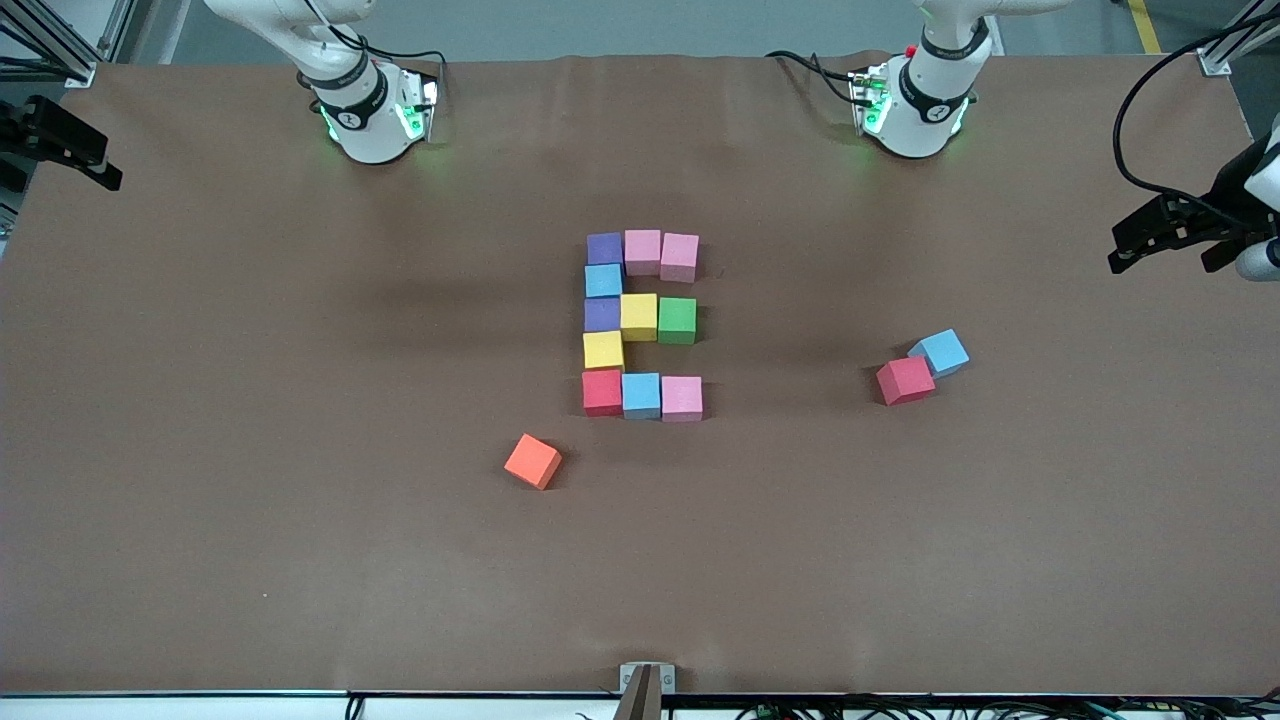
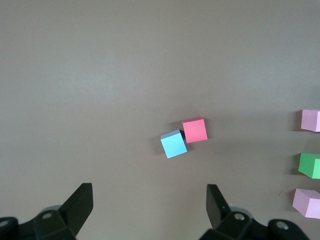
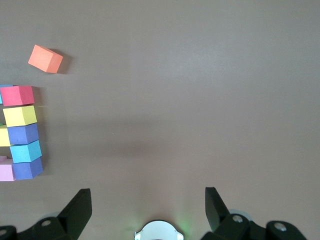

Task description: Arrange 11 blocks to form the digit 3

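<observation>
Front view shows the digit 3 [image 1: 641,328] already laid out mid-surface — eleven foam cubes touching: a purple and two pink along the bar nearest the robots' bases, a purple, yellow and green middle bar, a red, light blue and pink bar nearest the camera, with a light blue and a yellow cube joining them on the column toward the right arm's end. By my reading the figure is complete.

Neither hand holds anything. The left hand [image 1: 1165,235] hangs off at its own end of the surface, fingers spread; the right hand [image 1: 70,150] does likewise at its end.

Three loose cubes remain. A red cube [image 1: 905,380] and light blue cube [image 1: 940,352] sit touching between the digit and the left hand — that arm is plainly the nearer. An orange cube [image 1: 533,461] lies apart, just camera-side of the red corner.

No brand, label or legible writing shows on the cubes.
</observation>
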{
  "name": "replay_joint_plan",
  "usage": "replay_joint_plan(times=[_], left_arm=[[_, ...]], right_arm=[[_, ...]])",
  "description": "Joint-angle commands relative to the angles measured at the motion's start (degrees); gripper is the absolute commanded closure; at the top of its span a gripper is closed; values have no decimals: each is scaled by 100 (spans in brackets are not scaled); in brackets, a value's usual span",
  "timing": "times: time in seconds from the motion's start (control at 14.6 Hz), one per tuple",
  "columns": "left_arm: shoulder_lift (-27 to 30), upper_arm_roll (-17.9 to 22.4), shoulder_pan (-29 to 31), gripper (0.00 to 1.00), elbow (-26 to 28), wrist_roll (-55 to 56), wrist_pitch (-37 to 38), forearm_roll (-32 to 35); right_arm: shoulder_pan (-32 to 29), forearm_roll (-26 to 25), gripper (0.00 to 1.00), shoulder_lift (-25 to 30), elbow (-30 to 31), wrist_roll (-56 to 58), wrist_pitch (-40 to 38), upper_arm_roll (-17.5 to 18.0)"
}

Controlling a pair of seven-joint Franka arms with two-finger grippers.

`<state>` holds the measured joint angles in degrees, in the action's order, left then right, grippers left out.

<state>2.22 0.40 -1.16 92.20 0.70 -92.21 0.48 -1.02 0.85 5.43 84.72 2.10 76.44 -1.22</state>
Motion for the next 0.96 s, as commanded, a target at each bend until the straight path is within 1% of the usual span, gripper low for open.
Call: replay_joint_plan(times=[0.0, 0.89], left_arm=[[50, 30, 28, 0, -88, -87, -17, -101], [33, 21, -15, 0, -97, -105, -69, -40]], right_arm=[[-12, -94, 0, 19, 1, 80, 46, 17], [-3, -76, 0, 19, 18, 63, 11, 26]])
